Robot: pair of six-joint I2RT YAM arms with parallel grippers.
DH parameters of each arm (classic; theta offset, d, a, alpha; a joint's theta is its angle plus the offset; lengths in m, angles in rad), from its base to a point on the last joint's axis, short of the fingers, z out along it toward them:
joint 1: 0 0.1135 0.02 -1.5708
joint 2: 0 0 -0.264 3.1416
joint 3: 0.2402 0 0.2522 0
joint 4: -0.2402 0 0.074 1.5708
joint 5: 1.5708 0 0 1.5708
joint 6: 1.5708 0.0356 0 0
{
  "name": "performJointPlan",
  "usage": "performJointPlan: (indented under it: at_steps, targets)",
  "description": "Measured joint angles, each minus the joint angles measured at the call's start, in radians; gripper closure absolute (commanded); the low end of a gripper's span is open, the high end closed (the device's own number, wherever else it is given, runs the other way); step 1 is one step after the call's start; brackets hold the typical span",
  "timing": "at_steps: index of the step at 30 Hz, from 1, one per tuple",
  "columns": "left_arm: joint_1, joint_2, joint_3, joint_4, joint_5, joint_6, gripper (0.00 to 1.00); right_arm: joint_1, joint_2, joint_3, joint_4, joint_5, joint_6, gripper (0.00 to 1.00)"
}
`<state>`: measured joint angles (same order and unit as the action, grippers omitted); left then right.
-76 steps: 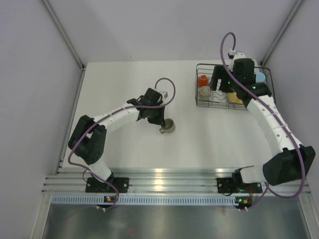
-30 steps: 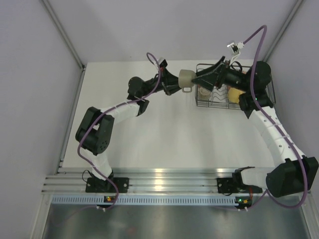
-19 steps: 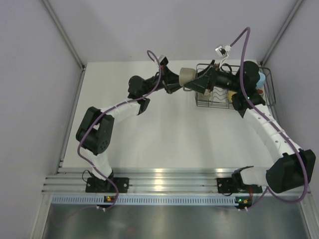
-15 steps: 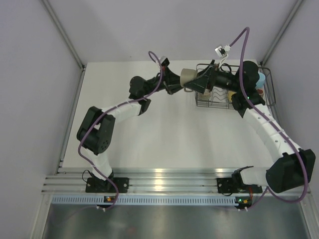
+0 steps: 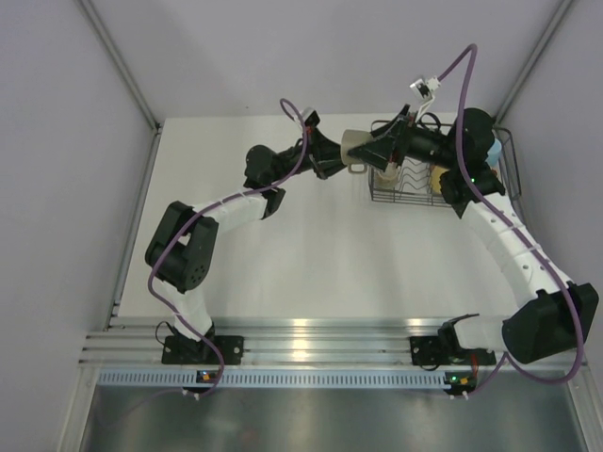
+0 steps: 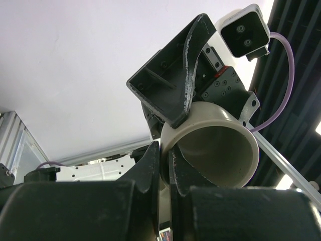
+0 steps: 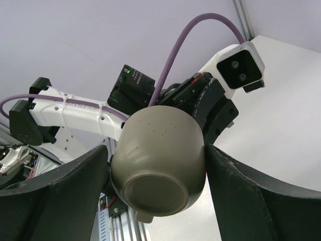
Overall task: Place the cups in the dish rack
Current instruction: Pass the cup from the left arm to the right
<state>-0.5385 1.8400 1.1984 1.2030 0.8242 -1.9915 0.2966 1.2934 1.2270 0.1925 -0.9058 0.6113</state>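
Note:
A grey-olive cup point(image 5: 355, 144) hangs in the air just left of the black wire dish rack point(image 5: 411, 199). My left gripper point(image 5: 336, 156) is shut on its rim, one finger inside and one outside point(image 6: 153, 165); the cup's mouth point(image 6: 215, 145) faces the left wrist camera. My right gripper point(image 5: 369, 149) is open, its fingers point(image 7: 75, 196) close on either side of the cup's body point(image 7: 160, 150), with thin gaps showing. A light blue cup point(image 5: 492, 150) and a yellow cup point(image 5: 439, 178) sit in the rack. A pale beige cup shows there too; an orange one is hidden.
The rack stands at the table's far right corner, near the right wall post point(image 5: 528, 56). The white tabletop point(image 5: 311, 245) stretches in front of and left of the rack. Purple cables point(image 5: 452, 75) loop above both wrists.
My left arm lifted the grey-olive cup off the table and carried it up to the rack's left side. My right gripper left the rack and moved around the cup. Little moved in the last half second.

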Motion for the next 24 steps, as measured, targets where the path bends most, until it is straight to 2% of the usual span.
performJointPlan:
  at_steps: [4, 7, 8, 10, 11, 13, 15, 16, 17, 19, 21, 22, 24]
  targets:
    - [0.0, 0.0, 0.0, 0.001, -0.006, 0.0, 1.0, 0.0, 0.002, 0.0, -0.004, 0.002, -0.003, 0.31]
    - [0.0, 0.0, 0.0, 0.002, -0.006, 0.0, 1.0, 0.0, 0.002, 0.0, -0.01, 0.007, -0.01, 0.48]
    - [0.0, 0.0, 0.0, 0.002, -0.006, 0.0, 1.0, 0.0, 0.002, 0.0, -0.011, 0.01, -0.012, 0.59]
    - [0.001, 0.0, -0.001, 0.001, -0.006, 0.0, 1.0, 0.0, 0.002, 0.0, -0.017, 0.011, -0.019, 0.73]
    - [0.001, 0.0, -0.002, 0.001, -0.006, 0.0, 1.0, 0.0, 0.002, 0.0, -0.019, 0.01, -0.021, 0.89]
    - [0.001, 0.0, -0.004, 0.001, -0.005, 0.001, 1.0, 0.0, 0.002, 0.0, -0.023, 0.011, -0.027, 1.0]
    - [0.001, 0.0, -0.007, 0.001, -0.005, 0.001, 1.0, 0.0, 0.002, 0.0, -0.029, 0.011, -0.031, 1.0]
    - [0.001, 0.0, -0.008, 0.001, -0.005, 0.001, 0.97, 0.0, 0.002, 0.0, -0.032, 0.013, -0.034, 1.0]
    - [0.001, 0.0, -0.01, 0.001, -0.005, 0.001, 0.86, 0.0, 0.002, 0.0, -0.036, 0.015, -0.036, 1.0]
    - [0.001, 0.0, -0.015, 0.001, -0.009, 0.002, 0.73, 0.002, 0.002, 0.0, -0.044, 0.021, -0.04, 1.0]
    - [0.001, 0.0, -0.023, 0.003, -0.015, -0.002, 0.62, 0.003, 0.002, 0.0, -0.063, 0.03, -0.053, 1.0]
    - [0.001, -0.001, -0.025, 0.003, -0.019, -0.002, 0.6, 0.003, 0.002, 0.0, -0.074, 0.035, -0.056, 1.0]
    - [0.001, -0.001, -0.029, 0.006, -0.024, -0.004, 0.39, 0.003, 0.002, 0.0, -0.093, 0.052, -0.069, 1.0]
